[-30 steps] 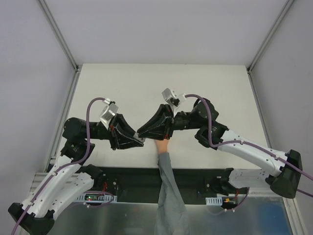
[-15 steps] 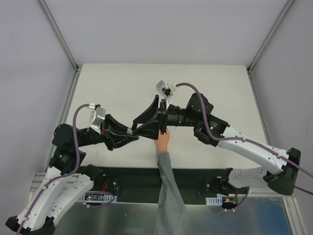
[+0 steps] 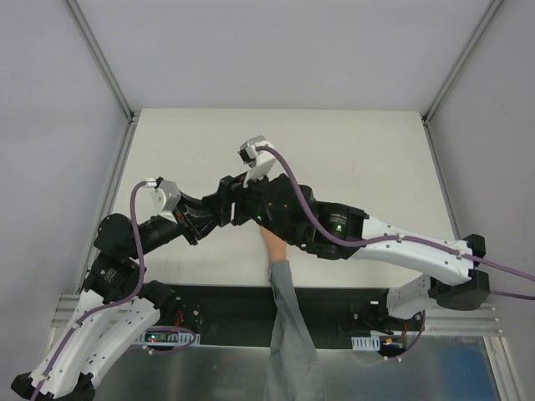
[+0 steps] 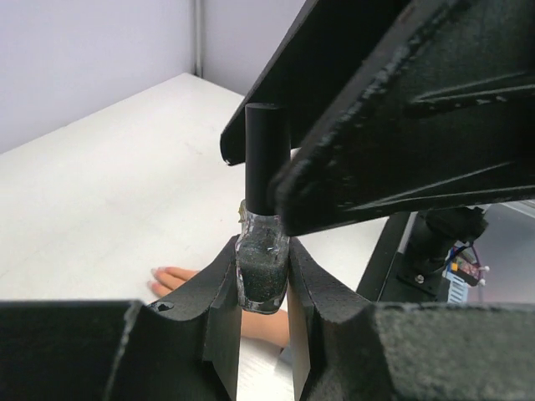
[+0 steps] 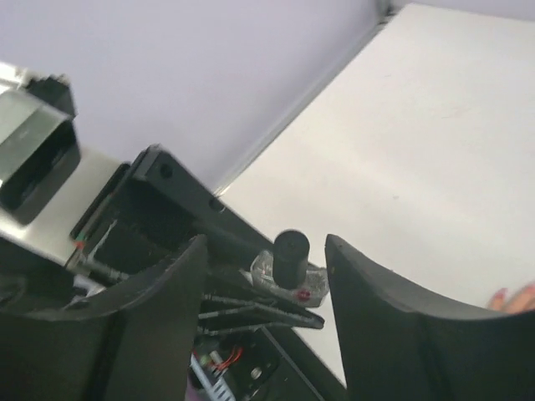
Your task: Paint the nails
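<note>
Left gripper (image 4: 262,288): clamped on the glass body of the bottle (image 4: 262,271), holding it upright so the cap points at the other arm.
Cap (image 4: 267,159): black, on the bottle, standing clear above the left fingers (image 4: 219,292), free to be grabbed.
Right gripper (image 5: 267,276): jaws spread wide, one either side of the cap, not touching it in the wrist view.
Why so: one arm steadies the bottle while the other lines up on the cap; my read is it's about to close and unscrew to get the brush out.
Hand (image 4: 180,280): peach mannequin hand lying flat on the table (image 4: 100,192), below and just beyond the held bottle.
Nails (image 5: 501,296): pinkish tips, too small to tell if painted.
Progress: looks early, bottle not yet open.
Risk: a closing pinch off-centre could twist the bottle in the left grip.
</note>
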`<action>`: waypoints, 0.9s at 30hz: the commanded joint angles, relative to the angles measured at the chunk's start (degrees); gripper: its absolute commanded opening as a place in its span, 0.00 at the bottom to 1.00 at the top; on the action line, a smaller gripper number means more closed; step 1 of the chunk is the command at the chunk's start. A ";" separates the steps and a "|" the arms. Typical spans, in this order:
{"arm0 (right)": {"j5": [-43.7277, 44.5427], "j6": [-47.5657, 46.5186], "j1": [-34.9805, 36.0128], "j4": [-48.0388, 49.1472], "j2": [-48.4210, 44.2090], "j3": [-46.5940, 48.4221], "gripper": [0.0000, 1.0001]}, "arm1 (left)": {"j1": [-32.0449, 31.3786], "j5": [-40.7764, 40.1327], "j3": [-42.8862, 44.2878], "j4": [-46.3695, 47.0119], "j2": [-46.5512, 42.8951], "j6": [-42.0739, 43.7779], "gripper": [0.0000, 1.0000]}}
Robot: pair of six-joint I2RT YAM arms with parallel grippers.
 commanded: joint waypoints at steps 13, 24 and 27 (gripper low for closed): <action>27.27 -1.40 5.31 -2.51 11.29 12.01 0.31 | 0.48 -11.94 -4.36 4.34 -4.32 -0.56 0.00; 23.41 0.97 2.67 -1.52 13.31 12.09 0.29 | 0.48 -11.42 -4.98 5.14 -4.93 -2.05 0.00; 21.66 1.84 1.88 -1.52 13.67 11.83 0.29 | 0.48 -10.98 -4.89 5.22 -4.67 -2.05 0.00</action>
